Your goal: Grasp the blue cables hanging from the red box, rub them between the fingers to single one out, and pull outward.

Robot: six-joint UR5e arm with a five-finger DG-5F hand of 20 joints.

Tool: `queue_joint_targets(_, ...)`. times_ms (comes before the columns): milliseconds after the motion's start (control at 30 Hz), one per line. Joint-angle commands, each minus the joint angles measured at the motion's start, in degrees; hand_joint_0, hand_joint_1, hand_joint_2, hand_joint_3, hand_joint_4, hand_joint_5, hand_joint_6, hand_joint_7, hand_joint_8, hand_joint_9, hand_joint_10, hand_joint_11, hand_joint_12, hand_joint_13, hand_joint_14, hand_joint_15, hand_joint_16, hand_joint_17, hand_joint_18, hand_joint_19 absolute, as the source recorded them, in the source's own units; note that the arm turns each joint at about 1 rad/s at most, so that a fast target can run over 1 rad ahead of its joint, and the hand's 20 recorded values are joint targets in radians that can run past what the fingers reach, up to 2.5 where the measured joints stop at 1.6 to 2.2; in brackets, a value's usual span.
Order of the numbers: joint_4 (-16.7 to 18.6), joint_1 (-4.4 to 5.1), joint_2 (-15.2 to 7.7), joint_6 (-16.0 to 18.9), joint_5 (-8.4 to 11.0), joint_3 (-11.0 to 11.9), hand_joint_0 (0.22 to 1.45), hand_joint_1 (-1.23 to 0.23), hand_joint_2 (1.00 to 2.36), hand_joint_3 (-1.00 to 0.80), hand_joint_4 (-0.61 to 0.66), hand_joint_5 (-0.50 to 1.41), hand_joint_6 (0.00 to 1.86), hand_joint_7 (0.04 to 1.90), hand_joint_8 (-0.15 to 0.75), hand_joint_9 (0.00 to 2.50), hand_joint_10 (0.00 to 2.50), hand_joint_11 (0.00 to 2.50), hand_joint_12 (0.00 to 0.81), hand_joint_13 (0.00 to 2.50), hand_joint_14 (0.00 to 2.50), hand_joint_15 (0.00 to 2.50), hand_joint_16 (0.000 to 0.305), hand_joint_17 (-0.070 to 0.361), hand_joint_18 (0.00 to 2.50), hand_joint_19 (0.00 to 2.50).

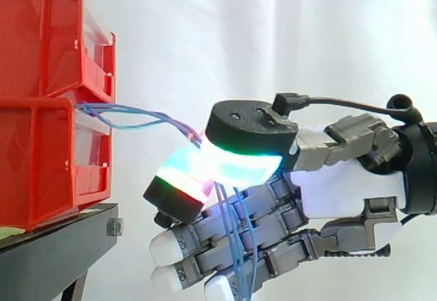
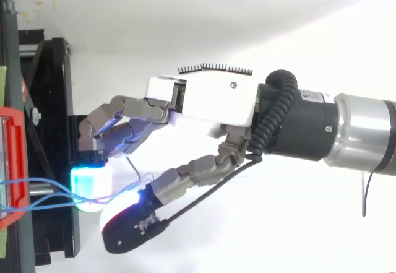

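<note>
Red box [image 1: 41, 110] of two stacked bins at the left on a black stand [image 1: 61, 246], hand [image 1: 341, 185] reaching in from the right, glowing fingertips [image 1: 179, 188] pinched together on the blue cables [image 1: 130, 118], cables running from the lower bin's front rightward into the pinch, loose ends hanging down across the lower fingers.

The side view looks level and close across the work, with the stacked red plastic bins [image 1: 41, 96] at 9 o'clock and the grey-and-white robot hand [image 1: 341, 192] reaching in from 3 o'clock. The top view looks down from equally near, bins at 8 o'clock. Both share the hand, thin blue cables [image 1: 147, 115] and black metal stand [image 2: 55, 75].
</note>
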Motion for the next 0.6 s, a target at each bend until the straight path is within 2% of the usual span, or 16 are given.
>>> queue_joint_targets(0, 0.00, 0.00, 0.00, 0.10, 0.01, 0.09, 0.65, -0.93, 1.00, -0.50, 0.22, -0.20, 0.84, 0.92, 0.225, 0.68, 0.01, 0.30, 0.318, 0.62, 0.01, 0.18, 0.040, 0.090, 0.64, 0.35)
queue_joint_targets(167, 0.00, 0.00, 0.00, 0.45, 0.10, 0.09, 0.54, -0.85, 1.00, -0.50, 0.24, -0.18, 0.82, 0.93, 0.249, 0.72, 0.01, 0.29, 0.326, 0.63, 0.01, 0.19, 0.042, 0.094, 0.65, 0.39)
queue_joint_targets(567, 0.00, 0.00, 0.00, 0.63, 0.19, 0.18, 0.50, -0.65, 1.00, -0.50, 0.26, -0.14, 0.77, 1.00, 0.275, 0.81, 0.01, 0.29, 0.351, 0.68, 0.01, 0.19, 0.044, 0.099, 0.70, 0.40)
